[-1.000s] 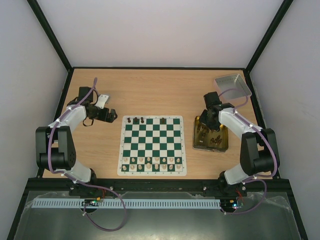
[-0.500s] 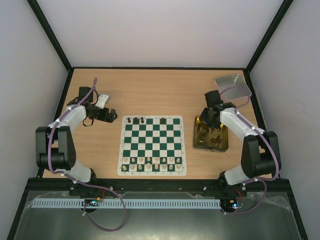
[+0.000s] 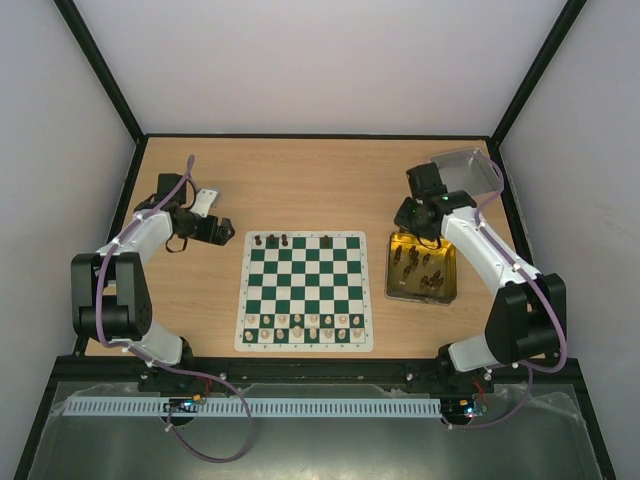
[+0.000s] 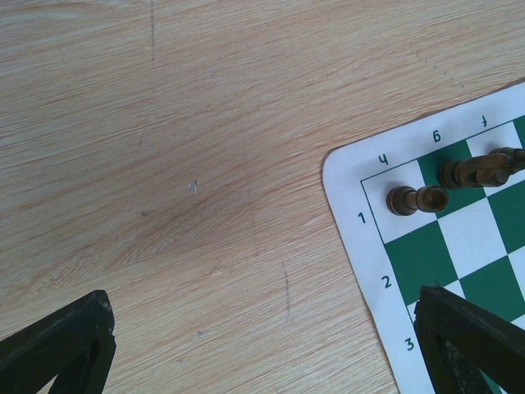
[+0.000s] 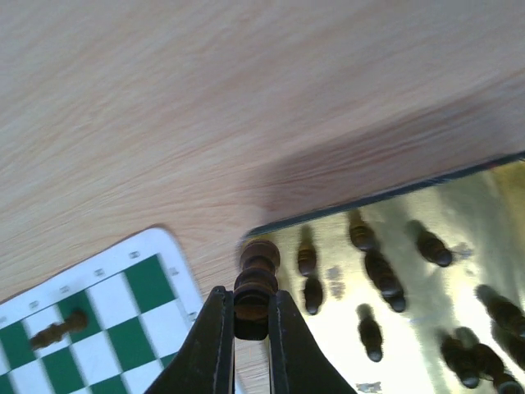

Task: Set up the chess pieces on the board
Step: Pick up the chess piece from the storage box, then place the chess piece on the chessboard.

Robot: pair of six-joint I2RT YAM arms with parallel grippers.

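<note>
Pale wood tabletop [image 3: 300,180], white walls [image 3: 320,70] round it. At left, the left end effector [image 4: 262,294] sits low, spread wide w/ nothing in it, near the far-left corner of the board [image 3: 305,285]. On it: a few dark chess pieces [image 3: 272,241] on the far row, pale pieces [image 3: 305,325] on the near rows. At right, the right end effector [image 5: 253,324] is pinching one dark piece [image 5: 256,279] by one end, over the far-left corner of the gold tin [image 3: 420,297]; more dark ones lie inside. Risks, as we judge: the piece sticks well past the fingertips [image 5: 215,328], so it could swivel or slip en route; set down tilted, it'd topple & knock its neighbours.
</note>
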